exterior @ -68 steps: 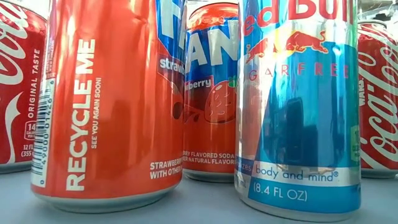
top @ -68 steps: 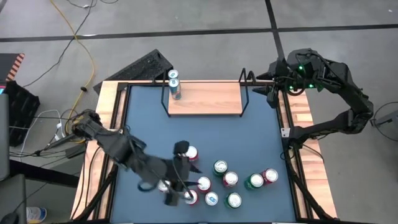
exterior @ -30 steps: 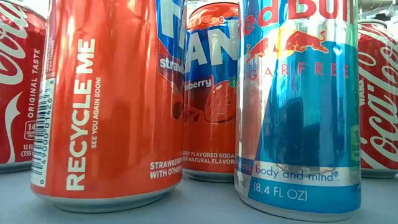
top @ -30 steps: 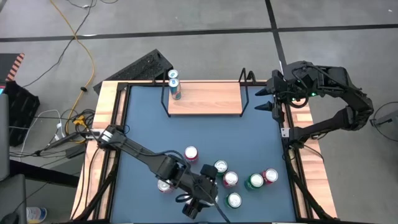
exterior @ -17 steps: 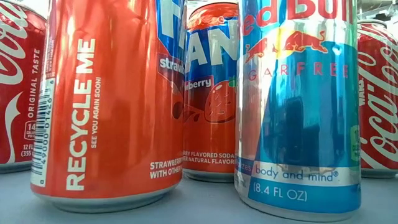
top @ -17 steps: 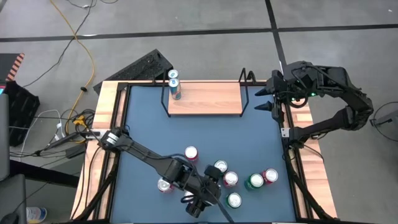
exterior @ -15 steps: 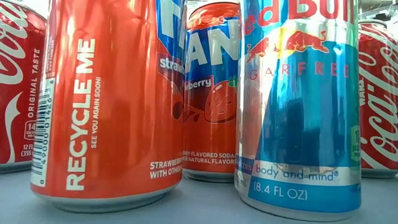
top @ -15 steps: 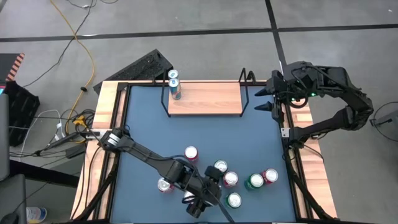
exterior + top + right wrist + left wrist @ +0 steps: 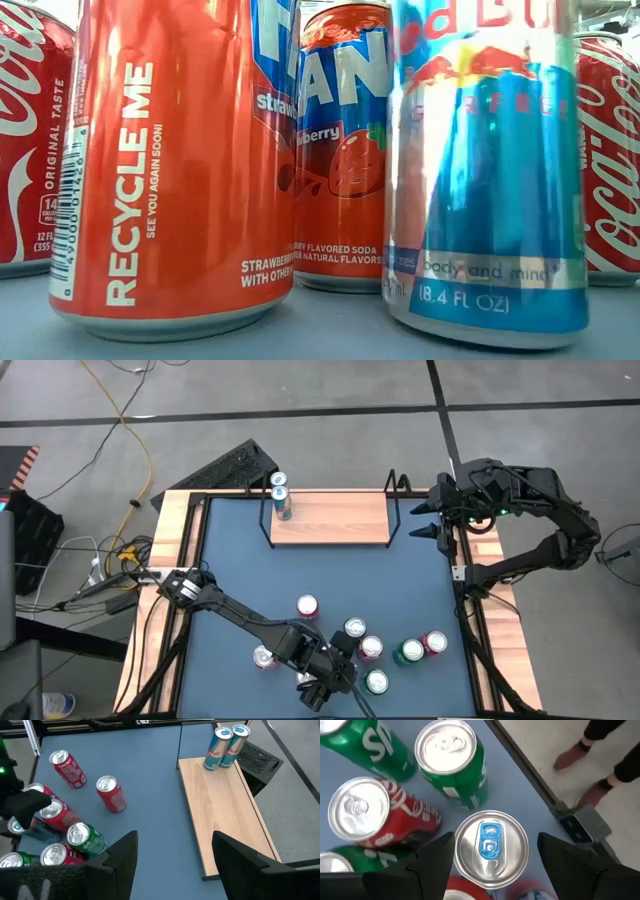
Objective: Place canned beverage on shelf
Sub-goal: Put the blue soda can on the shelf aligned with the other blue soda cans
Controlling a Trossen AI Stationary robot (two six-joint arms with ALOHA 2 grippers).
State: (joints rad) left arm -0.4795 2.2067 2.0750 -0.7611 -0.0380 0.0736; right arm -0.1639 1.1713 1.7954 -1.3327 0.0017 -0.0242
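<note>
The slim blue-and-silver can (image 9: 491,847) stands upright near the surface's front edge among the clustered cans. The light-wood shelf (image 9: 335,517) sits at the back edge, two blue cans (image 9: 280,495) upright at its left end.

Two blue cans (image 9: 279,495) stand on the single shelf (image 9: 335,520). At least seven more cans (image 9: 371,648) cluster in the frame's lower middle

"RECYCLE ME" on orange can (image 9: 175,160); "8.4 FL OZ" on blue can (image 9: 485,170).
</note>
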